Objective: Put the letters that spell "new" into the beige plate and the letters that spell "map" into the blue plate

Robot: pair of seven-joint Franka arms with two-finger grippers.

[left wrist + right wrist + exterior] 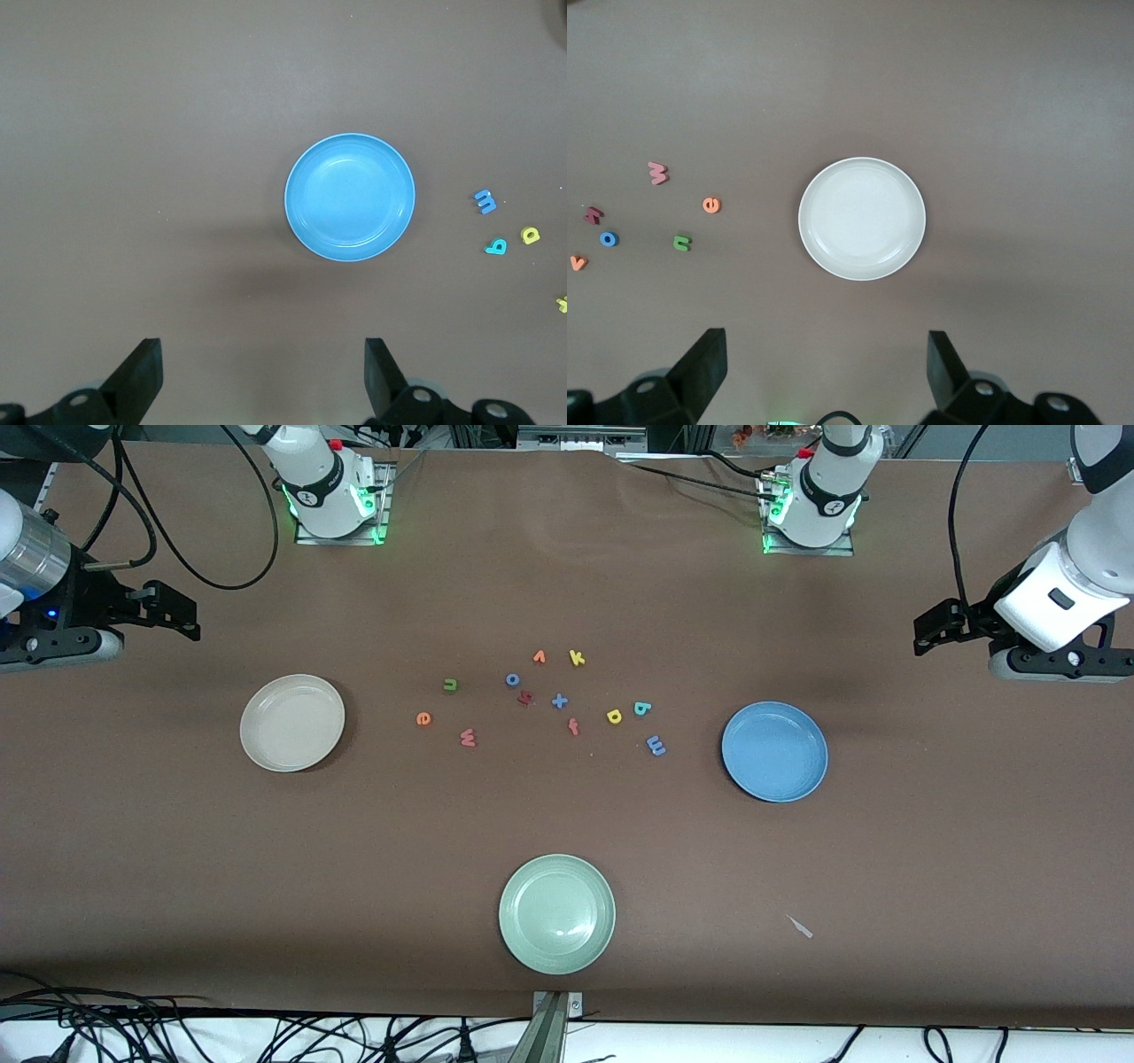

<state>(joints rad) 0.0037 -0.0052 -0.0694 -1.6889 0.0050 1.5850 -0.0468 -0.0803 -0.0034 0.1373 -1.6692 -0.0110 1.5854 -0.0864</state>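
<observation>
Below the left gripper (261,376): the blue plate (350,197); below the right gripper (824,372): the beige plate (862,218).
Both grippers hang spread, holding nothing; letters lie on the counter (930,850) between them.

You find no printed text, labels or brands. The only readable characters are the foam letters themselves: green n (450,685), orange e (423,719), yellow y (577,658), blue o (512,680).

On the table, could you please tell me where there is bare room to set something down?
Bare brown table lies between the pale green plate and the blue plate, and likewise toward the beige plate. All three plates hold nothing. The crowded part is the scatter of foam letters between the beige and blue plates.
</observation>
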